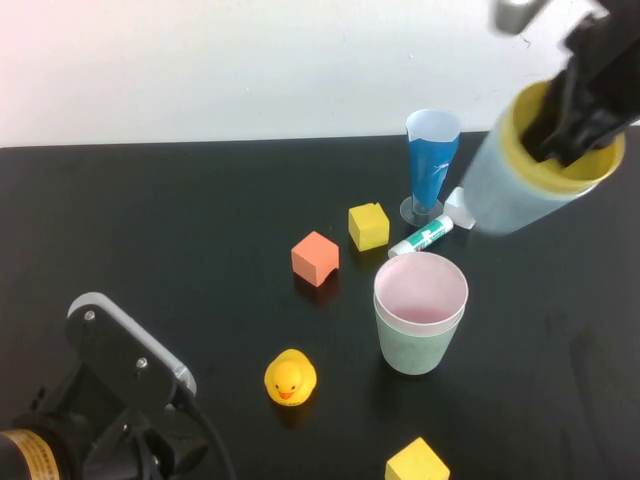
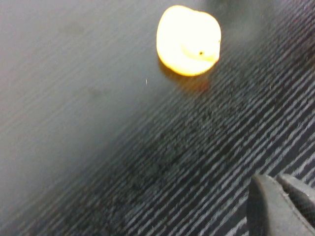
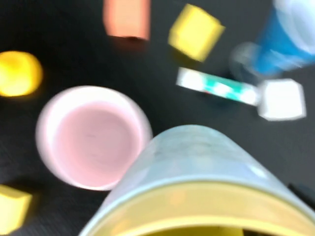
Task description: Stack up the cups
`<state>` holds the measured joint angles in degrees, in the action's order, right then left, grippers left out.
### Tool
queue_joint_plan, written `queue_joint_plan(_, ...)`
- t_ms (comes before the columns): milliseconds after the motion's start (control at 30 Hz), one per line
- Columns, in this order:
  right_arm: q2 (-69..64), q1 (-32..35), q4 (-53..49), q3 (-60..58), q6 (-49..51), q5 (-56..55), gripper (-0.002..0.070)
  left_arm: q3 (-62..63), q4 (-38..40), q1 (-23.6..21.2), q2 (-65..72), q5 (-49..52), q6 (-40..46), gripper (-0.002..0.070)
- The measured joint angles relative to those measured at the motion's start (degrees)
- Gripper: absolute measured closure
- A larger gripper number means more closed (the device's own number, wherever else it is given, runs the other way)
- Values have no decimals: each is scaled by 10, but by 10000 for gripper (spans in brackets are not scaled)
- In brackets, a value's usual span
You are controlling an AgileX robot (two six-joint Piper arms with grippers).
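My right gripper (image 1: 563, 128) is raised at the far right. It is shut on the rim of a yellow cup (image 1: 522, 112) nested inside a light blue cup (image 1: 508, 192), and it holds both tilted in the air. In the right wrist view the light blue cup (image 3: 197, 157) and the yellow cup's rim (image 3: 197, 206) fill the foreground. A pink cup (image 1: 420, 288) sits nested inside a green cup (image 1: 412, 352), upright on the table's middle right, below and to the left of the held pair. The pink cup (image 3: 91, 140) also shows in the right wrist view. My left gripper (image 2: 284, 206) is shut and empty, low at the near left.
A tall blue cone glass (image 1: 432, 160) stands at the back, with a green-and-white marker (image 1: 420, 238) and a small white block (image 1: 460, 208) by its foot. A yellow cube (image 1: 368, 226), an orange cube (image 1: 315, 257), a rubber duck (image 1: 290, 378) and another yellow cube (image 1: 417, 462) lie around the green cup.
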<state>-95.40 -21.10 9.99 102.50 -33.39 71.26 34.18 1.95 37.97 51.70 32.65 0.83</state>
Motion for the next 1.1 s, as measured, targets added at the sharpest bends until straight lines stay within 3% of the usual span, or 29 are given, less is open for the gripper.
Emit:
queue_joint_plan(233, -40, -81, 6, 0, -10, 1, 603, 0, -13, 0, 0, -13, 6, 673)
queue_joint_plan(567, -110, -85, 6, 0, -7, 0, 600, -1, -13, 0, 0, -14, 9, 674)
queue_joint_plan(800, -114, -85, -1, 13, 6, 0, 507, -1, -13, 0, 0, -10, 10, 674)
queue_joint_plan(1100, -15, -85, -10, 18, 20, -2, 496, -42, -13, 0, -70, 5, -37, 674)
